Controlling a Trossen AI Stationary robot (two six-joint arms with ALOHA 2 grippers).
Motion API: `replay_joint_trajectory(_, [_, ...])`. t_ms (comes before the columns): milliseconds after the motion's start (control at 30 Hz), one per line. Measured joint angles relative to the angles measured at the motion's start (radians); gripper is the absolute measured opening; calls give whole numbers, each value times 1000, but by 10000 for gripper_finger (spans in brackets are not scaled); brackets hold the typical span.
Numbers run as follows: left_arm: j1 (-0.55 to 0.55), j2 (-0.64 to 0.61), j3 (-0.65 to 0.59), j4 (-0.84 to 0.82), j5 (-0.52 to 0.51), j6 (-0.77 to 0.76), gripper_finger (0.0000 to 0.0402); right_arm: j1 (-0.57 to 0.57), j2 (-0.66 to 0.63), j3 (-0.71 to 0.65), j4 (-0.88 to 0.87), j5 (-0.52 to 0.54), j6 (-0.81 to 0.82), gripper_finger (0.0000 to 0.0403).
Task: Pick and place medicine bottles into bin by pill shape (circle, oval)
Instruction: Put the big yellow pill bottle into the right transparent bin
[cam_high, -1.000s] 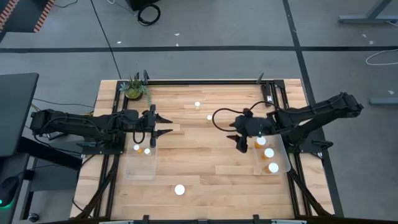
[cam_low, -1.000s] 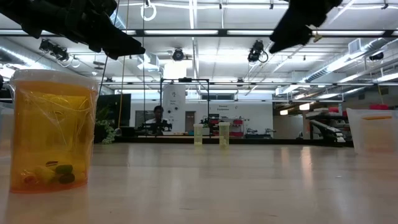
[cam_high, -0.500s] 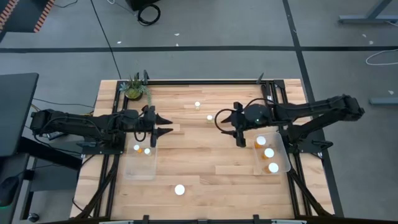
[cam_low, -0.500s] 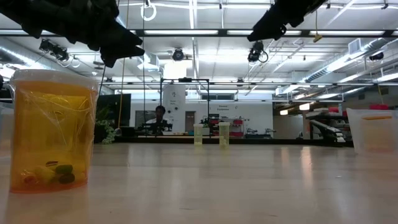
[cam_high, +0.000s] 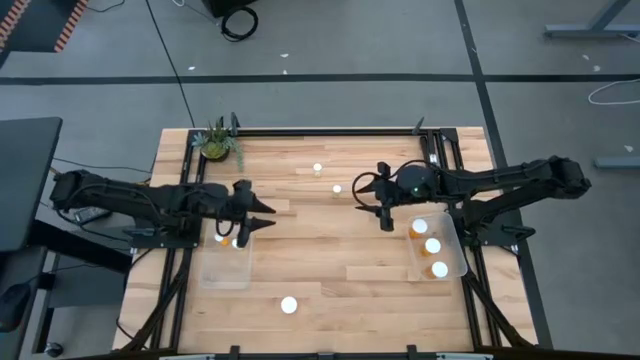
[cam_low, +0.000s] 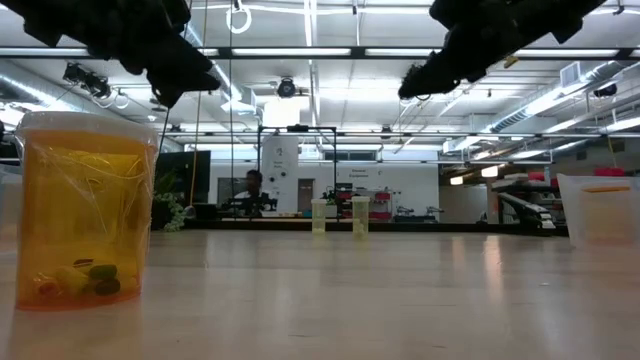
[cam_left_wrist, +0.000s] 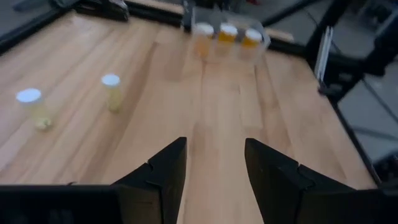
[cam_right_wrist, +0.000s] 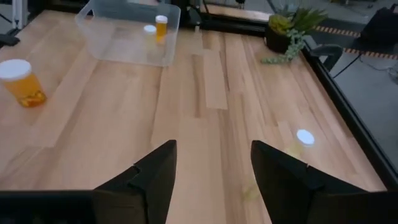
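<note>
Small medicine bottles with white caps stand on the wooden table: two at the far middle (cam_high: 317, 168) (cam_high: 337, 188), one amber one near the front edge (cam_high: 289, 305), close to the low camera (cam_low: 85, 210). Two more stand in the clear left bin (cam_high: 225, 262), three in the clear right bin (cam_high: 440, 255). My left gripper (cam_high: 266, 218) (cam_left_wrist: 214, 146) is open and empty above the left bin's far right corner. My right gripper (cam_high: 381, 210) (cam_right_wrist: 212, 149) is open and empty above the table, left of the right bin.
A small green potted plant (cam_high: 214, 143) stands at the far left corner. Black frame rails run along the table's far edge and sides (cam_high: 330, 130). Bare wood lies between the two bins (cam_high: 320, 250).
My right gripper has gone from beside the right bin toward the table's far edge and a little toward the middle, staying open. My left gripper has gone a little toward the near edge, over the left bin's far end, still open. No bottle has moved.
</note>
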Motion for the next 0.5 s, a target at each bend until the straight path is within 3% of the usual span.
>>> replay_joint_trajectory(267, [-121,77,36,-28,-75,32,172,-37,-81,-179,197,12,-2,213])
replay_joint_trajectory(500, [-195,182,109,-104,-122,-47,172,-46,-145,-277,230,22,4,213])
